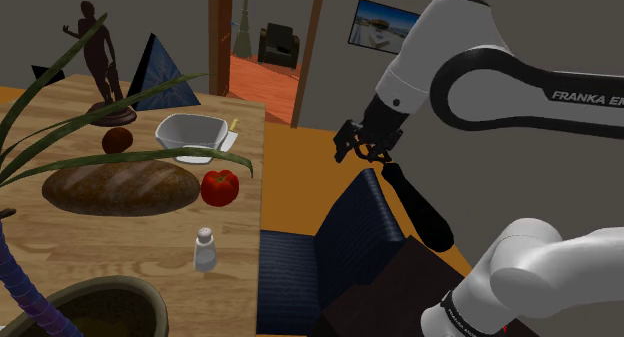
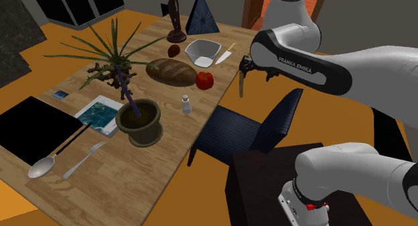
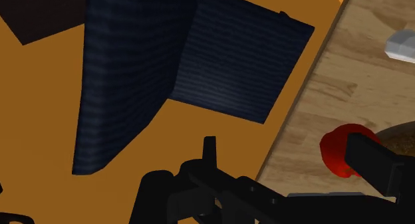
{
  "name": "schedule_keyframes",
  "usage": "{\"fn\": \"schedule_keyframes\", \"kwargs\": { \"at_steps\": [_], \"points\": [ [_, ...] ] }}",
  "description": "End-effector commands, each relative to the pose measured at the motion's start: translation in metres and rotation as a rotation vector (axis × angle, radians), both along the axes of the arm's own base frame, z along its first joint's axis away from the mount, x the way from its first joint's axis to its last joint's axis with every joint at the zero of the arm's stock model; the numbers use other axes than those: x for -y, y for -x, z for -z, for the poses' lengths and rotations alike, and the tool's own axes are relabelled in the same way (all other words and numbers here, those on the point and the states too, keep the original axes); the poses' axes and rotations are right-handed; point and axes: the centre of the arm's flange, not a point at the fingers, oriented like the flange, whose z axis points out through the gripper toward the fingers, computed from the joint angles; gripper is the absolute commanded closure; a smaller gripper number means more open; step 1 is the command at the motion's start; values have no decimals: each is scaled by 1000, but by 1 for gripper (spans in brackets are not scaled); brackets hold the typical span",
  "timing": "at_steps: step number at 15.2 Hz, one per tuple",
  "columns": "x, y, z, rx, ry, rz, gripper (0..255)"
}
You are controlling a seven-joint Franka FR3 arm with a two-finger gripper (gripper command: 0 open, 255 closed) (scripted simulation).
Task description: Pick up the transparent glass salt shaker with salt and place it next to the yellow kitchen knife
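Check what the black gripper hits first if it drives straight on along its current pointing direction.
Most likely the dark blue chair. It sits mid wrist view, straight ahead of the black two-finger gripper, with orange floor around it and the wooden table off to the side. Depth is unclear, so this is an estimate.

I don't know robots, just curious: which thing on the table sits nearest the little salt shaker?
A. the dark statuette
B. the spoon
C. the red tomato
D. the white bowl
C: the red tomato lies just beyond the salt shaker on the wooden table, with nothing between them; the other three are farther off.
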Motion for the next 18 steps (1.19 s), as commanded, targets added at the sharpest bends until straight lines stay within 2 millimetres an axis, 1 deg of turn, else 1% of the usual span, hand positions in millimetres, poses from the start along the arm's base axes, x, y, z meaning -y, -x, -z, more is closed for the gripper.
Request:
{"fn": "schedule_keyframes", "kwargs": {
  "at_steps": [1,9,18],
  "points": [
    [-22,-2,13,3,-5,19,0],
    [-113,-18,65,11,-17,84,0],
    [-215,-45,122,21,-30,158,0]
  ]
}}
